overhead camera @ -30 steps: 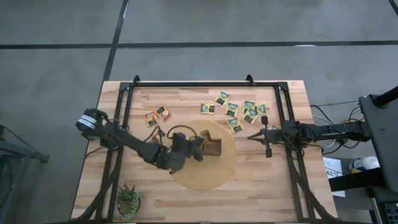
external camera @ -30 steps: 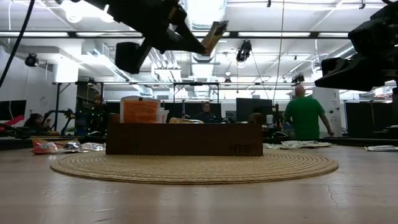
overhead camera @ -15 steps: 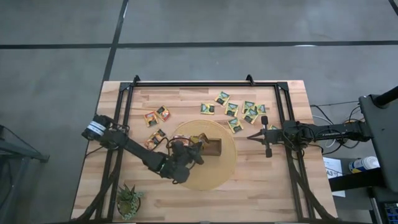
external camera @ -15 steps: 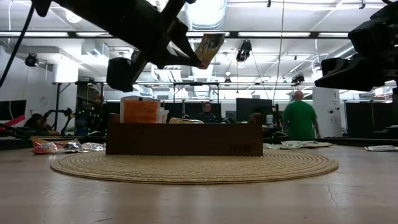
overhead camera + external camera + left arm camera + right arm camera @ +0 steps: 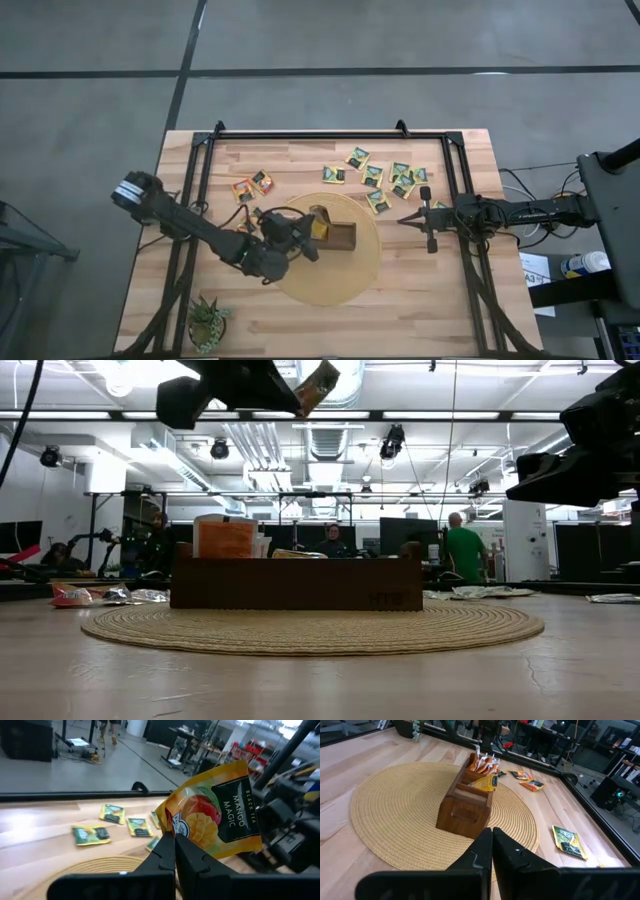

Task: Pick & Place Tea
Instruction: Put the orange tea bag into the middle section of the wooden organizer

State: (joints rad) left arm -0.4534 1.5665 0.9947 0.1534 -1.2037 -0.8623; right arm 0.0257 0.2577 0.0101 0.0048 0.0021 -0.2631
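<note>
My left gripper point(image 5: 305, 238) is high above the round woven mat point(image 5: 345, 285), shut on a yellow-and-dark mango tea sachet point(image 5: 215, 815). In the low view that sachet point(image 5: 318, 385) hangs well above the dark wooden box point(image 5: 295, 582). The box point(image 5: 467, 802) stands on the mat with orange sachets point(image 5: 482, 764) upright in one end and a yellow one point(image 5: 485, 782) in the middle. My right gripper point(image 5: 405, 220) waits shut at the mat's right edge. Green-and-yellow sachets point(image 5: 385, 180) lie flat on the far right of the table, and red-and-yellow ones point(image 5: 250, 187) on the far left. My left gripper pinches the mango sachet between its two fingers at a lower corner point(image 5: 181, 829). The sachet sticks out beyond the fingertips, tilted, and is lifted clear above the box.
A black frame rail point(image 5: 330, 133) runs along the far edge and down both sides of the table. A small green spiky plant point(image 5: 207, 322) stands at the near left corner. One more sachet point(image 5: 567, 841) lies on the wood beside the mat. People move in the room behind.
My left gripper has dipped slightly toward the box, then risen higher above it, keeping the sachet pinched. In the low view the sachet has ended higher and a little to the left. My right arm has kept still.
</note>
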